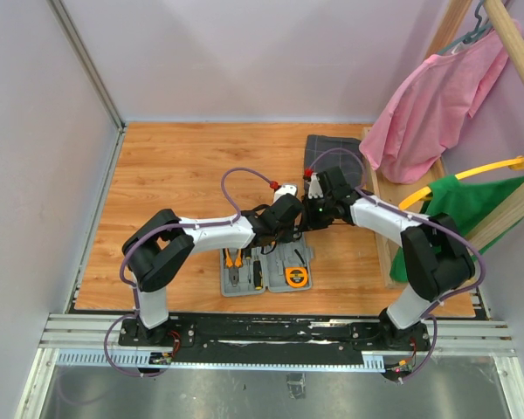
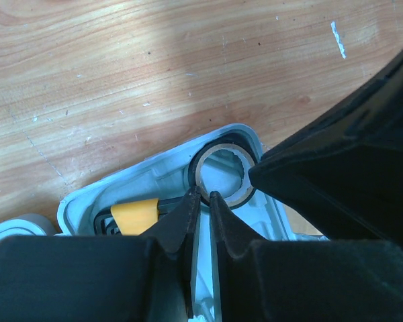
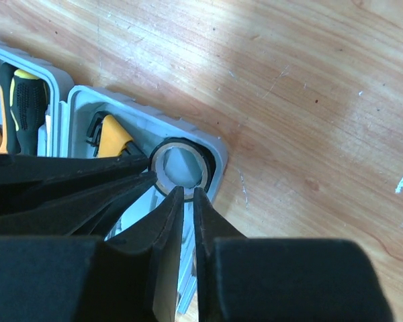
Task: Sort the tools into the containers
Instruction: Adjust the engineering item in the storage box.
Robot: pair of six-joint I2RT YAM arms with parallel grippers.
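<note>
The left gripper (image 2: 201,196) has its jaws drawn to a thin slit with nothing visible between them. Its tips sit at the rim of a small black ring (image 2: 221,176) with a pale inner edge, and whether they press on it or only meet it is hard to tell. The right gripper (image 3: 186,191) is likewise almost closed on nothing, its tips at the same ring's rim from another side. The ring sits in a rounded corner pocket of the open grey case (image 2: 154,164), beside an orange handle (image 3: 114,137) mostly covered by the fingers. From above, the two wrists hide the ring and that corner. Elsewhere in the case lie pliers (image 1: 236,259), a screwdriver (image 1: 255,275) and the orange tape measure (image 1: 297,277). The case rests on the wooden table (image 1: 175,166) near the arm bases. A folded dark cloth (image 1: 327,147) lies beyond it, partly hidden by the right arm.
</note>
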